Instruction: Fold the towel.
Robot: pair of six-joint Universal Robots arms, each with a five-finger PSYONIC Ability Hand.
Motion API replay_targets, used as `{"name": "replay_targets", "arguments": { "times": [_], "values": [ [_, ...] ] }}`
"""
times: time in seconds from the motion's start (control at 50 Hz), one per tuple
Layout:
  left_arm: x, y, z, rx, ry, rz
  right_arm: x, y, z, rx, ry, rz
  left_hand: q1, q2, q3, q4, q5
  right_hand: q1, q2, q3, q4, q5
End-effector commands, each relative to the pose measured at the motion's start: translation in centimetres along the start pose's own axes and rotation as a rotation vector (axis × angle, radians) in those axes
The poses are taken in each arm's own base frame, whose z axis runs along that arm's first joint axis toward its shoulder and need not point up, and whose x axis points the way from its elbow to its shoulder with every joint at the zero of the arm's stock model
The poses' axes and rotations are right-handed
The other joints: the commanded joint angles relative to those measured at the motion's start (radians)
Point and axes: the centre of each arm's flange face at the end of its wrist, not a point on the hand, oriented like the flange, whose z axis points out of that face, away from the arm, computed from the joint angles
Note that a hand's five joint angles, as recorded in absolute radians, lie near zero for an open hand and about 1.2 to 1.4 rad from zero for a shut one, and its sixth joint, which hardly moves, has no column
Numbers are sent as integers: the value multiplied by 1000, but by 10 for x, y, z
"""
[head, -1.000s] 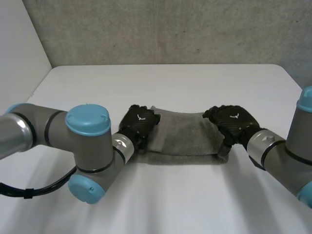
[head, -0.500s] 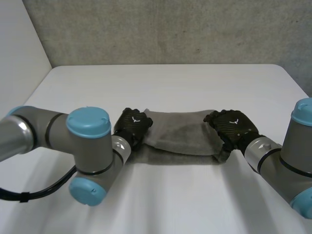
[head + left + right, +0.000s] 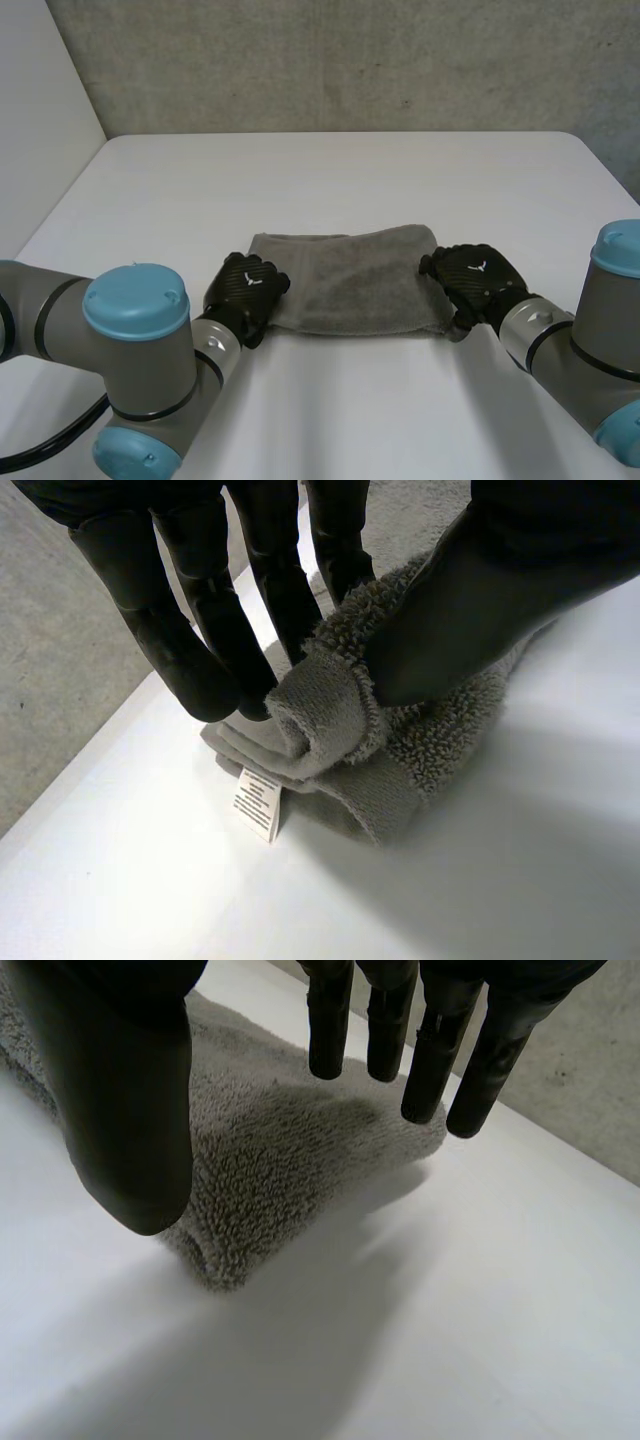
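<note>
Two hands flank the towel (image 3: 350, 280): left hand (image 3: 245, 292) pinching its end, right hand (image 3: 478, 280) splayed above it.

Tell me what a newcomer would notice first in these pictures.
A grey folded towel lies in the middle of the white table, with a black hand at each end. The left hand pinches the towel's bunched left end between thumb and fingers, a white label sticking out beneath it; the right hand is open over the right end.

head: high, looking down over table (image 3: 350, 170) | wrists: close, low, each at one towel (image 3: 345, 280) end | shared: towel
</note>
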Motion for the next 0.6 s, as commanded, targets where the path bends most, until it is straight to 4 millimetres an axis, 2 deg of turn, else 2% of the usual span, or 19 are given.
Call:
{"name": "replay_targets", "arguments": {
  "times": [0.02,0.06,0.08,0.12,0.24,0.28,0.3,0.34,0.36,0.4,0.44,0.46,0.5,0.52,0.56,0.6],
  "values": [
    [1,-1,0,0,2,1,0,7,3,-21,-2,7,-179,-241,-296,-270,-410,70,73,69,68,53],
    [-1,-2,0,2,-2,0,-4,13,5,-38,-15,8,-409,-472,-527,-500,-640,91,94,90,88,73],
    [-1,-2,0,2,-2,0,-4,13,5,-38,-15,8,-411,-473,-528,-502,-642,91,94,90,88,73],
    [-2,-3,-1,5,-4,0,-4,14,7,-32,-11,4,-694,-756,-812,-785,-925,202,205,201,199,184],
    [-3,-9,-3,22,-10,-1,-4,23,17,-42,-3,4,-901,-963,-1019,-992,-1132,370,373,369,367,352],
    [-7,-15,-5,42,-19,-2,0,30,22,-63,6,12,-939,-1001,-1057,-1030,-1170,697,700,696,694,679],
    [-7,-15,-5,42,-19,-3,0,31,22,-63,6,12,-939,-1001,-1057,-1030,-1170,698,701,698,696,681],
    [-9,-21,-7,66,-27,-16,2,27,21,-56,17,12,-962,-1025,-1080,-1053,-1193,1022,1025,1021,1019,1005],
    [-9,-21,-7,66,-27,-16,2,27,21,-56,17,12,-962,-1025,-1080,-1053,-1194,1023,1026,1022,1021,1006],
    [-12,-25,-8,79,-37,-20,5,21,18,-40,32,9,-968,-1031,-1086,-1059,-1199,1023,1026,1023,1021,1006],
    [-18,-30,-8,95,-55,-28,10,0,8,20,63,-11,-968,-1031,-1086,-1059,-1199,1023,1026,1023,1021,1006],
    [-18,-30,-8,95,-56,-28,10,0,8,20,63,-11,-968,-1031,-1086,-1059,-1199,1023,1026,1023,1021,1006],
    [-24,-37,-9,122,-76,-38,15,-19,-1,71,87,-55,-977,-1040,-1095,-1068,-1208,1023,1026,1023,1021,1006],
    [-24,-37,-9,122,-76,-38,15,-19,-1,71,87,-56,-977,-1040,-1095,-1068,-1208,1023,1026,1023,1021,1006],
    [-31,-43,-10,142,-95,-63,18,-34,-11,100,108,-157,-989,-1051,-1107,-1080,-1220,1023,1026,1023,1021,1006],
    [-37,-45,-10,149,-109,-77,18,-39,-16,100,116,-221,-992,-1054,-1110,-1083,-1223,1023,1026,1023,1021,1006]
  ]
}}
